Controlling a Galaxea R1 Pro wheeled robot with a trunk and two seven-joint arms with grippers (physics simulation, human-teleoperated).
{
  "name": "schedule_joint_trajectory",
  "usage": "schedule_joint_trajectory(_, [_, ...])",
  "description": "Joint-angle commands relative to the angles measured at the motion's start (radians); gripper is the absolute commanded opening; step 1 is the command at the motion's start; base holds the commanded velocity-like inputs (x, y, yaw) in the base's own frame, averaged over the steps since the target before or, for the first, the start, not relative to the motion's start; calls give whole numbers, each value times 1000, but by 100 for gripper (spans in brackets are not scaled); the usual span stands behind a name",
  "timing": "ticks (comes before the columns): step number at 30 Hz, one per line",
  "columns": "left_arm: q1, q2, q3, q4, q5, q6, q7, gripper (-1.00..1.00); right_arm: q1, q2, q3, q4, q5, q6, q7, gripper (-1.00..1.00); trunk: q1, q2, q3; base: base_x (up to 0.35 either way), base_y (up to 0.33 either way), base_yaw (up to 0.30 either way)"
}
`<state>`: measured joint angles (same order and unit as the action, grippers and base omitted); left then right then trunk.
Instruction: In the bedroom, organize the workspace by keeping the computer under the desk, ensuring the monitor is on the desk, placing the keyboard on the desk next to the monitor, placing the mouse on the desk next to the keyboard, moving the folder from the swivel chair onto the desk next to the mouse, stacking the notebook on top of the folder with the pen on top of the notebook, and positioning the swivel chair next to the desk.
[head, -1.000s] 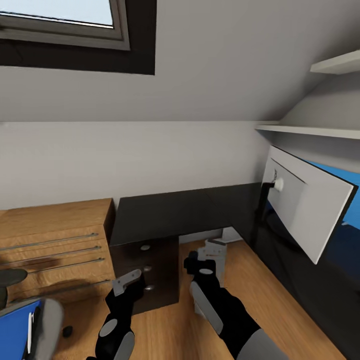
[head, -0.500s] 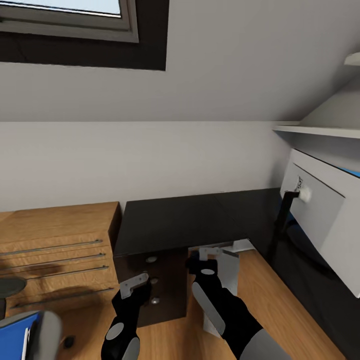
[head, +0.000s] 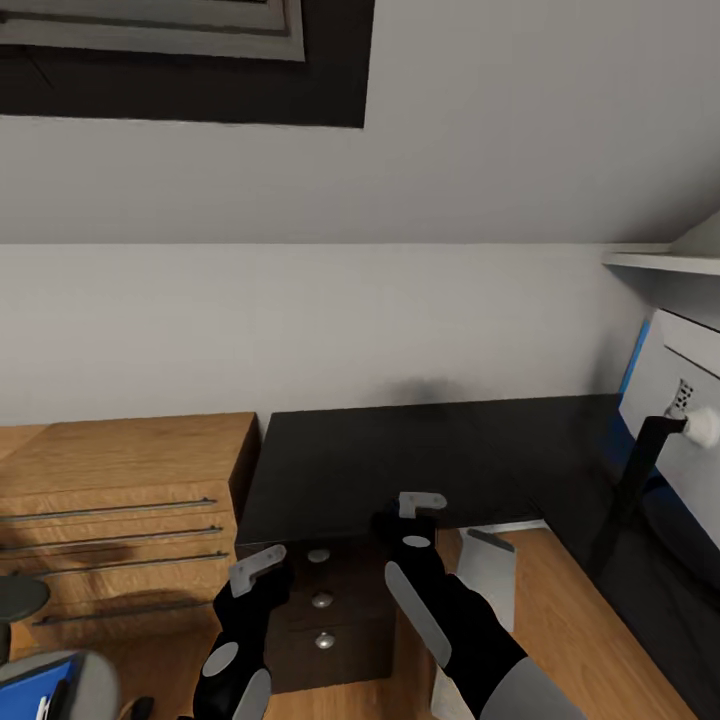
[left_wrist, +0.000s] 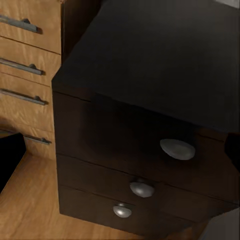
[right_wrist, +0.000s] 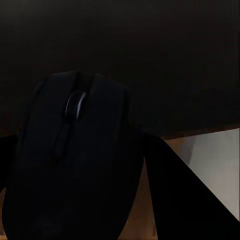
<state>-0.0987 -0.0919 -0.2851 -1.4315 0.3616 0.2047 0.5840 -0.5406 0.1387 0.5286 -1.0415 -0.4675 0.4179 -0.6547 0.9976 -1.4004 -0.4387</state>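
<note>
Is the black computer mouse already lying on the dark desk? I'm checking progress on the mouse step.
No: in the right wrist view the black computer mouse sits in the right gripper, with the dark desk beyond it.

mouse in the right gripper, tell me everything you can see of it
The mouse is a matte black computer mouse with a grey scroll wheel set in a groove between its two buttons. The right wrist view looks down on its back, held between the right gripper's dark fingers, which flank both sides. It hangs above the front edge of the black desk. No cable shows.
</note>
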Motion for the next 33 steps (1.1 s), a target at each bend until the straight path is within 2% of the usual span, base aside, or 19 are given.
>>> schedule_joint_trajectory(1, [-1, 0, -2, -1, 5, 4, 7, 100, -1, -1, 2, -2, -10, 1, -10, -100, 1, -1, -1, 322, -98, 276])
schedule_joint_trajectory(7, [-1, 0, -2, 0, 6, 4, 7, 100, -1, -1, 2, -1, -10, 1, -10, -100, 1, -1, -1, 322, -123, 240])
schedule_joint_trajectory(16, [-1, 0, -5, 0, 5, 2, 7, 100, -1, -1, 3, -1, -10, 1, -10, -100, 1, -1, -1, 322, -97, 21])
schedule_joint_trajectory(21, [-1, 0, -5, -1, 3, 2, 7, 100, -1, -1, 5, 1, -9, 1, -10, -100, 1, -1, -1, 298, -8, 178])
schedule_joint_trajectory(33, [-1, 0, -4, -3, 2, 0, 7, 100, -1, 2, 11, 18, -17, 5, 22, -100, 1, -1, -5, 60, 0, 266])
